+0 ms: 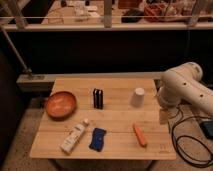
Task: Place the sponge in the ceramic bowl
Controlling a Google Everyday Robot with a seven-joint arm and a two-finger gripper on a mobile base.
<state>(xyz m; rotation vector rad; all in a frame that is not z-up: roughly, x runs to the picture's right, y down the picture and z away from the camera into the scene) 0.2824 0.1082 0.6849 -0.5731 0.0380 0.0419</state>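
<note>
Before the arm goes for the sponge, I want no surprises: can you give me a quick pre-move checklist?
1. Sponge lies flat near the table's front edge, touching nothing: ok.
2. Ceramic bowl upright and empty at the left: ok.
3. Gripper by the table's right edge, open, holding nothing: ok.
4. Straight route from gripper to sponge: orange stick lies in between: not ok.
5. White bottle clear of the sponge-to-bowl route: not ok.
</note>
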